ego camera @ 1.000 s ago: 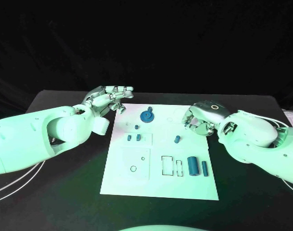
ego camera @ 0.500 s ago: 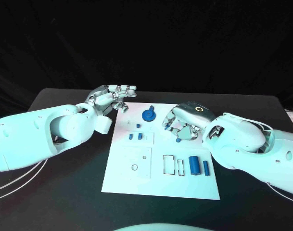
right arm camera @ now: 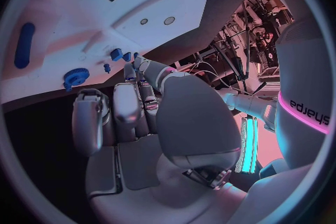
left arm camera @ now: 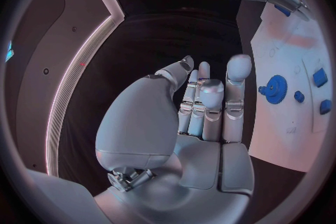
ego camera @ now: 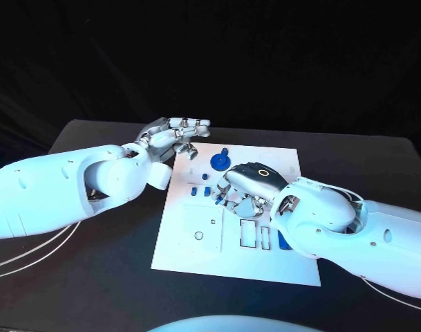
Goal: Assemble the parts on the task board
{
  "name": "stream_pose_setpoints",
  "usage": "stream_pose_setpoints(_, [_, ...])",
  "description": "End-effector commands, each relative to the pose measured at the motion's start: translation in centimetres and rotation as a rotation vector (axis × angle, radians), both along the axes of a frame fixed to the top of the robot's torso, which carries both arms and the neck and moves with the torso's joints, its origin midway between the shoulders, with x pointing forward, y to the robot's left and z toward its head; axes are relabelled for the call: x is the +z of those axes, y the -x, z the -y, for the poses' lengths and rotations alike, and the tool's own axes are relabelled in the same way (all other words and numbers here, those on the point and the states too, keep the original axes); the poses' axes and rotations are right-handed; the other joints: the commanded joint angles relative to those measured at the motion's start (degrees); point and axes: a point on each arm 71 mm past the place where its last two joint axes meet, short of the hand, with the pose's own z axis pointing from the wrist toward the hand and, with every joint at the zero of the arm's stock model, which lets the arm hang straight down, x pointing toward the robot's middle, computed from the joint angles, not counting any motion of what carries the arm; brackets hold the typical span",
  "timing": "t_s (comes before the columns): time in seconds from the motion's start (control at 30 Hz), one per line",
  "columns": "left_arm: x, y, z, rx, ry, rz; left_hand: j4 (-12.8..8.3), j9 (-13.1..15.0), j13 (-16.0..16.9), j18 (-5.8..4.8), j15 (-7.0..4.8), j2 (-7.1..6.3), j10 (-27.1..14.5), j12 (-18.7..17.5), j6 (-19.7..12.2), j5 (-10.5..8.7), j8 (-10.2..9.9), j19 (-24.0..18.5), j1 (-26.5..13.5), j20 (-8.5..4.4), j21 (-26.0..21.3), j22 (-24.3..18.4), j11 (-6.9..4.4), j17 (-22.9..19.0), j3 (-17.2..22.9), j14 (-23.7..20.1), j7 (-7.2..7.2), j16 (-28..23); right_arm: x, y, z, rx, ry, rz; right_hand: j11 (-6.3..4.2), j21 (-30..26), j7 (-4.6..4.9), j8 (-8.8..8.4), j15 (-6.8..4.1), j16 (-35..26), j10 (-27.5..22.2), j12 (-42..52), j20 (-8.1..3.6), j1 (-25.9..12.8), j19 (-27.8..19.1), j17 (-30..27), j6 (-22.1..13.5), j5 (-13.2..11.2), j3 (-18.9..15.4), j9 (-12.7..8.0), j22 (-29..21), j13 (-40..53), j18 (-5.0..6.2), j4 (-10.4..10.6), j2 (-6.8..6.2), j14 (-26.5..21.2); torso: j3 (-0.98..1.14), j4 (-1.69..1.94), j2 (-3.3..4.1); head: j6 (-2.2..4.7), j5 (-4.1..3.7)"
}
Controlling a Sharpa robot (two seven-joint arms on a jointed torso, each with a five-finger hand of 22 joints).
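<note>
**Carrying a small blue part over the board**

Hovering low over the middle of the task board [ego camera: 270,266], the right hand [ego camera: 245,196] has its fingers curled downward toward the plate. A small blue part sits between those fingertips; the head view shows it there, though the right wrist view shows the fingers side by side with nothing clearly in them.

My read: the step in hand is carrying the small blue piece held in that hand. To do it well, the fingers should keep a gentle hold on the piece and stay clear of the board so the other pieces stay put. The blue gear [ego camera: 220,162], standing near the board's far edge, is close enough to be knocked, so a steady path clear of it looks wise.

Over at the board's far left corner, the left hand [ego camera: 175,135] hangs above the table [ego camera: 370,166], fingers extended and close together, holding nothing and touching nothing. It looks parked, well clear of the carry.
</note>
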Motion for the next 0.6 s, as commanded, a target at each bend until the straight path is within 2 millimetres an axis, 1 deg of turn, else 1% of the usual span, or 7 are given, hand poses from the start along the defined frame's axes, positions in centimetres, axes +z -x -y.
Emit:
stream_pose_setpoints(0.03, [0.2,0.1,0.3,-0.021,0.014,0.008,0.01,-0.09,0.1,0.96,0.11,0.5,-0.45,0.35,-0.38,0.15,0.11,-0.37,-0.18,0.04,-0.34,-0.05,-0.05,-0.09,-0.27,-0.48,0.02,-0.25,-0.7,0.1,-0.4,0.026,0.029,-0.03,-1.64,0.18,0.46,-0.38,-0.06,0.12,1.73,-0.23,0.28,0.47,0.0,-0.08,-0.13,0.22,0.4,0.03,1.48,0.03,-0.25,-0.11,-0.16,1.39,0.09,-0.07,0.03,-0.21,0.26])
stream_pose_setpoints(0.17, [0.2,0.2,0.4,-0.024,0.015,0.009,-0.02,-0.09,0.12,0.97,0.12,0.57,-0.52,0.41,-0.42,0.16,0.12,-0.38,-0.1,0.06,-0.41,-0.09,-0.04,-0.1,-0.3,-0.49,0.03,-0.24,-1.1,0.0,-0.6,0.029,0.042,-0.041,-1.59,0.21,0.51,-0.46,-0.01,0.19,1.64,-0.32,0.32,0.38,0.02,-0.03,-0.21,0.08,0.4,0.04,1.53,-0.01,-0.26,-0.15,-0.19,1.39,0.12,-0.11,-0.01,-0.34,0.28])
stream_pose_setpoints(0.3, [0.2,0.2,0.4,-0.027,0.016,0.009,-0.03,-0.09,0.13,0.98,0.13,0.62,-0.55,0.44,-0.44,0.16,0.13,-0.39,-0.06,0.06,-0.45,-0.12,-0.04,-0.15,-0.3,-0.52,0.03,-0.26,-1.5,0.1,-0.8,0.035,0.059,-0.055,-1.58,0.23,0.52,-0.47,0.0,0.18,1.63,-0.34,0.34,0.34,0.04,-0.05,-0.21,0.02,0.39,0.05,1.57,-0.01,-0.27,-0.15,-0.2,1.38,0.12,-0.08,0.01,-0.62,0.61])
stream_pose_setpoints(0.37, [0.2,0.2,0.5,-0.029,0.017,0.009,-0.03,-0.09,0.13,0.98,0.13,0.62,-0.55,0.44,-0.44,0.16,0.13,-0.39,-0.06,0.06,-0.45,-0.12,-0.04,-0.15,-0.3,-0.52,0.03,-0.26,-1.7,0.2,-0.9,0.037,0.069,-0.06,-1.58,0.23,0.52,-0.47,0.0,0.18,1.63,-0.34,0.34,0.34,0.04,-0.05,-0.21,0.02,0.39,0.05,1.57,-0.01,-0.27,-0.15,-0.2,1.38,0.15,-0.01,-0.02,-0.73,0.63])
stream_pose_setpoints(0.43, [0.2,0.2,0.5,-0.03,0.017,0.009,-0.03,-0.09,0.13,0.98,0.13,0.62,-0.55,0.44,-0.44,0.16,0.13,-0.39,-0.06,0.06,-0.45,-0.12,-0.04,-0.15,-0.3,-0.52,0.03,-0.26,-1.9,0.2,-1.0,0.039,0.078,-0.066,-1.58,0.23,0.52,-0.47,0.0,0.18,1.63,-0.34,0.34,0.34,0.04,-0.05,-0.21,0.02,0.39,0.05,1.57,-0.01,-0.27,-0.15,-0.2,1.38,0.13,0.06,-0.01,-0.8,0.66])
stream_pose_setpoints(0.6, [0.2,0.1,0.5,-0.03,0.017,0.009,-0.03,-0.09,0.13,0.98,0.13,0.62,-0.55,0.44,-0.44,0.16,0.13,-0.39,-0.06,0.06,-0.45,-0.12,-0.04,-0.15,-0.3,-0.52,0.03,-0.26,-2.1,0.4,-1.2,0.045,0.095,-0.077,-1.57,0.23,0.54,-0.48,0.02,0.25,1.64,-0.36,0.37,0.28,0.03,0.03,-0.2,-0.1,0.38,0.06,1.56,-0.02,-0.27,-0.16,-0.19,1.39,0.12,-0.01,0.0,-0.93,0.9])
